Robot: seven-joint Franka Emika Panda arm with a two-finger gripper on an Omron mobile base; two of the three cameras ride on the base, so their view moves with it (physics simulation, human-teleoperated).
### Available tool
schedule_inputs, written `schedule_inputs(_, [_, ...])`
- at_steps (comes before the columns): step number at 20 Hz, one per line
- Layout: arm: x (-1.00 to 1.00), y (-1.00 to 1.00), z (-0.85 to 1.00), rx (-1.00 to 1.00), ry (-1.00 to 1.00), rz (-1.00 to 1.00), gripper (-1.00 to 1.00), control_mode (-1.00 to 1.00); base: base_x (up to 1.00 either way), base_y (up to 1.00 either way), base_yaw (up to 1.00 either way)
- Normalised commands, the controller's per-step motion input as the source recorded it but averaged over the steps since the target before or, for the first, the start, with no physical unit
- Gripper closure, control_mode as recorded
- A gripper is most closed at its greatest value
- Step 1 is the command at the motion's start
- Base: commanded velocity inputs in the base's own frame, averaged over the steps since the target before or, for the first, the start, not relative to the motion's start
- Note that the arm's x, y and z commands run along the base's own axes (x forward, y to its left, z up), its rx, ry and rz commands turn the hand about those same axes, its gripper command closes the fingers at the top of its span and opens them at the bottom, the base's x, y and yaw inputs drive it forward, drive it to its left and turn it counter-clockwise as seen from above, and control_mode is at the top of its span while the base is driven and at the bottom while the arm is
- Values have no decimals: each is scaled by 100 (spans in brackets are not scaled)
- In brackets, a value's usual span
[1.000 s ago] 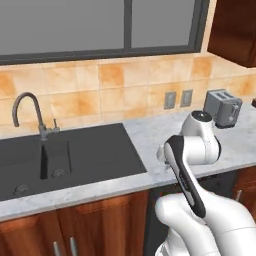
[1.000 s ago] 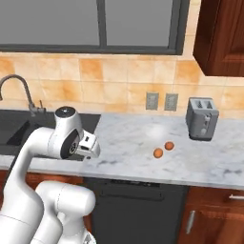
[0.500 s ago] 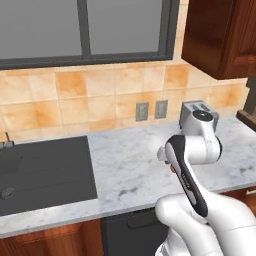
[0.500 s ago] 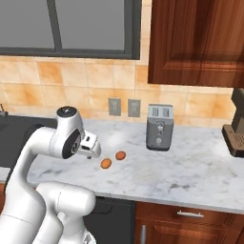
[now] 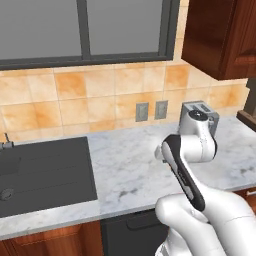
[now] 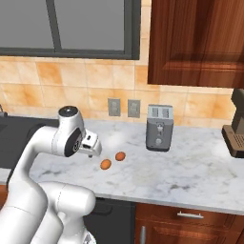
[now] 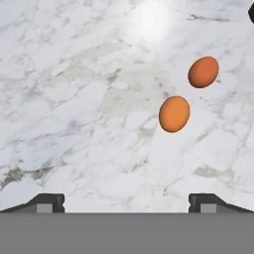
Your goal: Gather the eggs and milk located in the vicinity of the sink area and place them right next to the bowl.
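Note:
Two orange-brown eggs lie on the marble counter, apart from each other, one [image 7: 174, 113] nearer and one [image 7: 203, 72] farther in the hand view. In the right base view the same eggs [image 6: 106, 164] [image 6: 120, 156] sit just right of my hand. My gripper [image 7: 126, 203] is open and hangs above the counter with nothing between its fingertips [image 7: 47, 202]; the eggs are ahead and to the right of it. The dark sink [image 5: 45, 170] is sunk into the counter at the left. The milk and the bowl are out of view.
A silver two-slot toaster [image 6: 158, 127] stands by the tiled wall behind the eggs, to the right of two wall outlets [image 6: 123, 108]. A dark coffee machine [image 6: 236, 128] sits at the counter's far right. Bare marble [image 6: 190, 171] spreads between toaster and front edge.
The base has driven right along the counter, so the whole scene shifted left: the sink slid toward the left edge and the coffee machine came into view. The gripper stayed open.

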Motion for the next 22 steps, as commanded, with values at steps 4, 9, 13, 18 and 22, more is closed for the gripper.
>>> schedule_inputs(4, [54, -5, -36, -4, 20, -4, -100, -100, 0, 0, 0])
schedule_inputs(9, [34, -20, -39, -9, 31, -23, -100, -100, 0, 0, 0])
schedule_inputs(13, [47, -59, -2, -1, 12, -21, -100, -100, 0, 0, 0])
schedule_inputs(18, [4, -31, -2, 6, 0, -2, -100, -100, 0, 0, 0])
schedule_inputs(22, [0, 0, -51, 7, 1, 2, -100, -100, 0, 0, 0])
